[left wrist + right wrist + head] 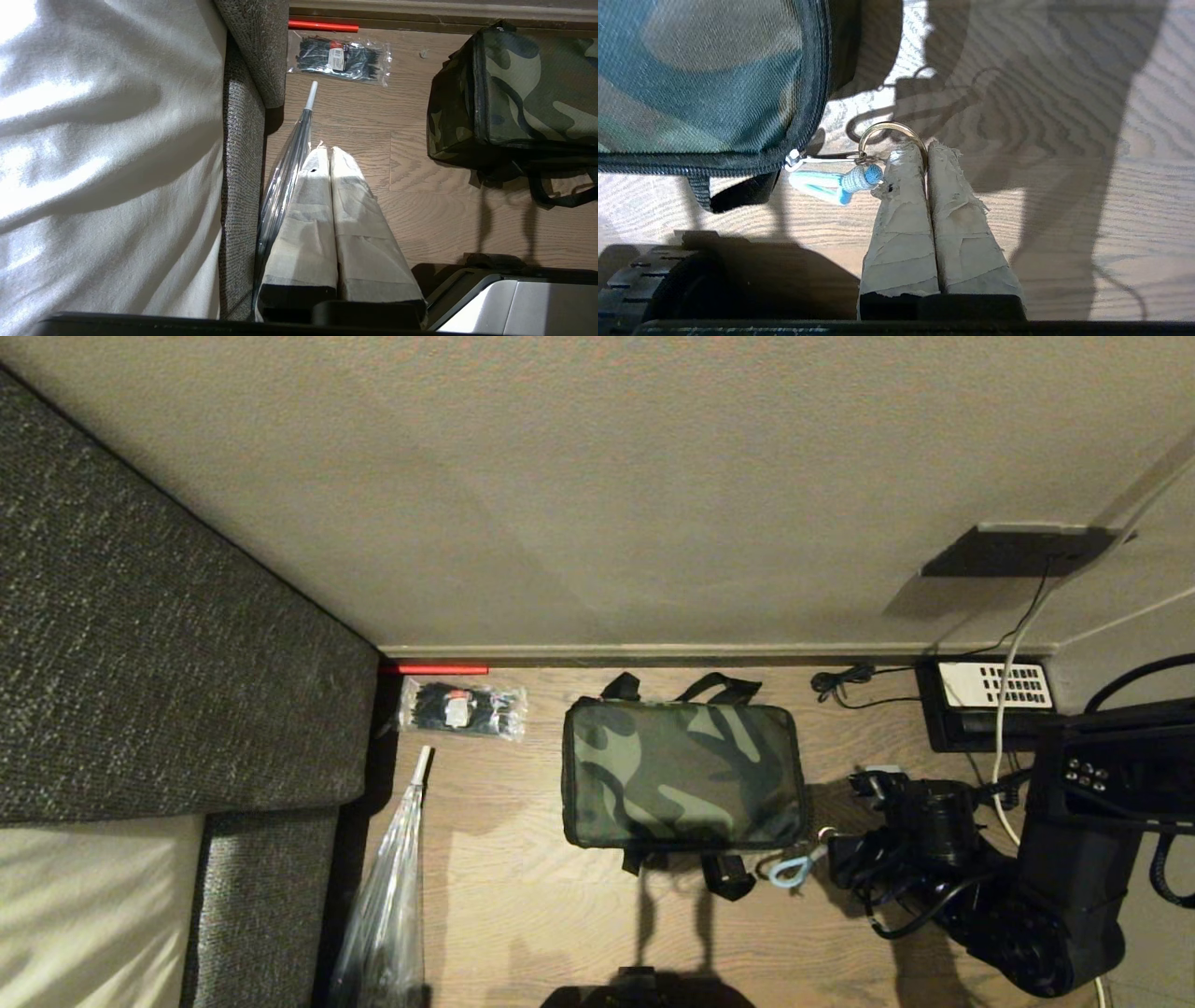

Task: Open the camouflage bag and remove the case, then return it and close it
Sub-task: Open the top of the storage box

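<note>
The camouflage bag [681, 775] lies zipped shut on the wooden floor, lid up, its black strap handles spread on both sides. My right gripper [826, 845] is at the bag's near right corner. In the right wrist view its taped fingers [901, 196] are pressed together on the metal ring [889, 127] of the zipper pull, right gripper [927, 149]. A light-blue tassel [836, 184] hangs from the ring beside the zipper slider [794, 158]. The case is visible. My left gripper [329, 151] is parked off to the bag's left, shut and empty, above the floor.
A grey upholstered bed edge [140, 663] fills the left. A clear umbrella [392, 896] leans along it. A clear packet of black items [464, 707] lies by the baseboard with a red rod [434, 668]. A black telephone [990, 695] and cables sit at the right.
</note>
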### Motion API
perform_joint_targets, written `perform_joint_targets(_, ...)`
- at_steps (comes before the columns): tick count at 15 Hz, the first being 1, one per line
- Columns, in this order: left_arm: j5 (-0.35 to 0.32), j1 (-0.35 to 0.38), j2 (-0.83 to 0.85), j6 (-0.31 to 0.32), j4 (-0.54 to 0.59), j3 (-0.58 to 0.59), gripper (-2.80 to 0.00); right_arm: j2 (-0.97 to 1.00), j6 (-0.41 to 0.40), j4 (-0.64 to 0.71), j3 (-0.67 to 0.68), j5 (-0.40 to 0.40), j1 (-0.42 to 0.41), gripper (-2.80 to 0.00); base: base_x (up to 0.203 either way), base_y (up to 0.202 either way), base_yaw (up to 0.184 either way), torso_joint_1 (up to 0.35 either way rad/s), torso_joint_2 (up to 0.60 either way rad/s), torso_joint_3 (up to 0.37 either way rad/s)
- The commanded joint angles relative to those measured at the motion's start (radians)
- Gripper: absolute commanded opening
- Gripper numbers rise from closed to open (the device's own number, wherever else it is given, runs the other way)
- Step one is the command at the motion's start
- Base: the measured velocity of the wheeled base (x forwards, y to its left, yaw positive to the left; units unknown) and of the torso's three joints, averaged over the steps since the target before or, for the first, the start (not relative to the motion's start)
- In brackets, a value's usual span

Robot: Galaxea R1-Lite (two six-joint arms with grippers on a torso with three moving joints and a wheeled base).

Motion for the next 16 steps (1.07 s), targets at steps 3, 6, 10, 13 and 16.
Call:
perform_joint_targets(3,0.000,-0.001,-0.002,-0.001,0.000,0.002,-2.80,-0.001,-0.019,-0.014,-0.015,-0.002,-0.032,-2.80,0.000,0.000,0.000,0.000,0.00,0.000)
perform_joint_targets(6,0.002,0.001,-0.002,-0.001,0.000,0.003,-2.80,-0.023,-0.044,-0.013,-0.082,0.002,-0.035,-2.80,0.000,0.000,0.000,0.000,0.00,0.000)
perform_joint_targets(10,0.000,0.001,-0.002,-0.001,0.000,0.002,-2.80,-0.046,-0.084,-0.001,-0.154,0.061,-0.035,-2.80,0.000,0.000,0.000,0.000,0.00,0.000)
perform_joint_targets(13,0.000,0.001,-0.002,-0.001,0.000,0.003,-2.80,-0.037,-0.123,0.005,-0.205,0.061,-0.035,-2.80,0.000,0.000,0.000,0.000,0.00,0.000)
perform_joint_targets(16,0.000,0.001,-0.002,-0.001,0.000,0.003,-2.80,-0.020,-0.123,0.019,-0.266,0.060,-0.035,-2.80,0.000,0.000,0.000,0.000,0.00,0.000)
